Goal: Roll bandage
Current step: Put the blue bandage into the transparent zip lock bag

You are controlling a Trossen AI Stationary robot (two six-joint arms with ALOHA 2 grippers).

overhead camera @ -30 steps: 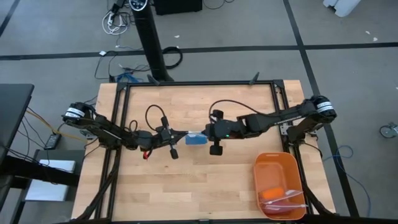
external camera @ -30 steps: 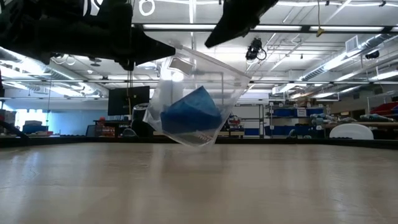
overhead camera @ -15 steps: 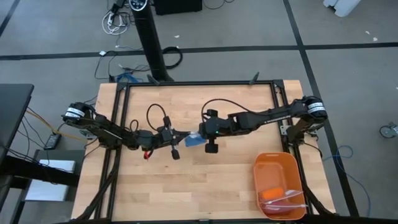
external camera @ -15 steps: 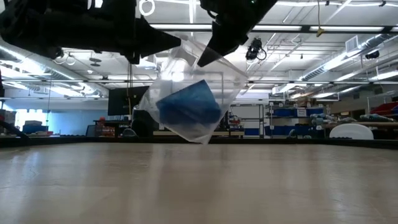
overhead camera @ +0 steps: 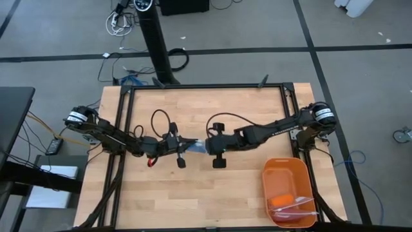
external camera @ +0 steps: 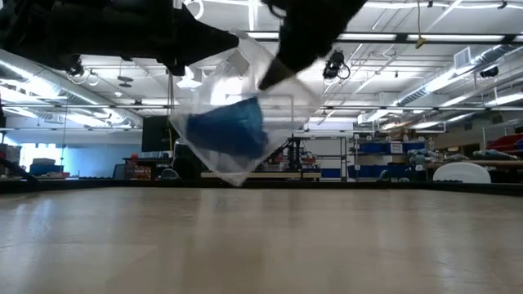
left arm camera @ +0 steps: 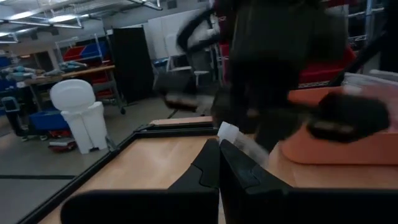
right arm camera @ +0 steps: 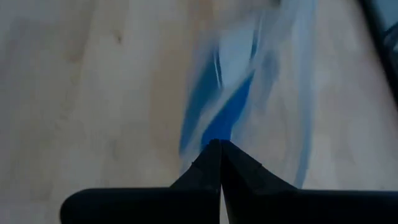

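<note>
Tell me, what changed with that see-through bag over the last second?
The right gripper moved down, so the clear bag hanging from the left gripper bunched up and swung left in the low view, carrying the blue bandage inside. Both grippers stayed shut, only the left holding the bag, which stayed clear of the table. The left arm barely moved; the orange tray stayed put.

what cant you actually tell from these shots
- Bandage: low view, a blurred blue lump inside the clear bag; rolled or loose is unclear.
- Right gripper: right wrist view, motion smears the bag ahead of its shut fingers.
- Left gripper: left wrist view, the right arm blocks the bag.
- Orange tray: high view, contents too small.
</note>
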